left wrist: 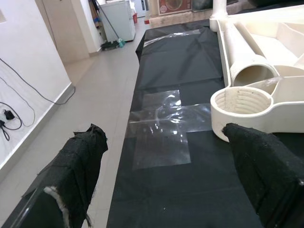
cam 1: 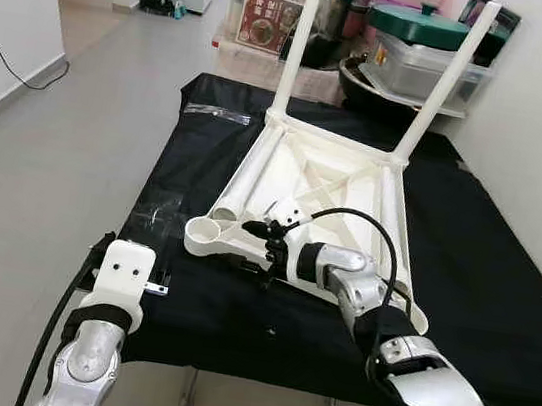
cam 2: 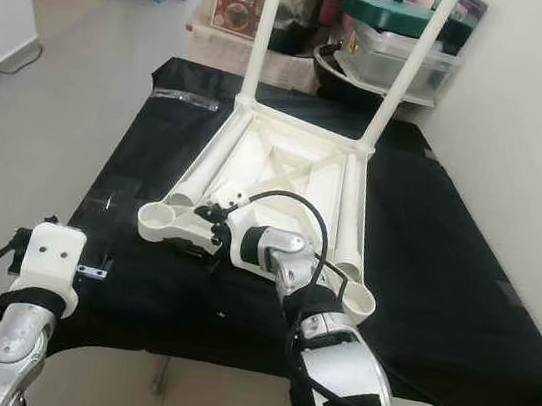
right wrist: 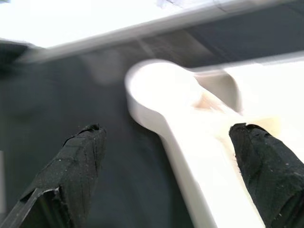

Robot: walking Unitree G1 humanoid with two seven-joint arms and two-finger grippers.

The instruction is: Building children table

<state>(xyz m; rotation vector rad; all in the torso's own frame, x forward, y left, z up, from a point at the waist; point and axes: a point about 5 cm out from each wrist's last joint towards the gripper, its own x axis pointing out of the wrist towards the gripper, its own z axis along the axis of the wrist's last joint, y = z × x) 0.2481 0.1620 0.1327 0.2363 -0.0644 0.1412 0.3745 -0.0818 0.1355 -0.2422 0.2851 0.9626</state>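
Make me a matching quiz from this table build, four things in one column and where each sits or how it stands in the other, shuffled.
1. upright leg
2. loose leg
3. right gripper
4. left gripper

A. open, over the black sheet beside the corner socket
B. screwed in, standing up
C. lying inside the upturned tabletop
D. open, at the near socket

Pairs: 1-B, 2-C, 3-D, 4-A

Smooth cream plastic table frame point(cam 1: 325, 175) lies on matt black sheeting point(cam 1: 486, 253) beside glossy clear film point(left wrist: 164, 121).
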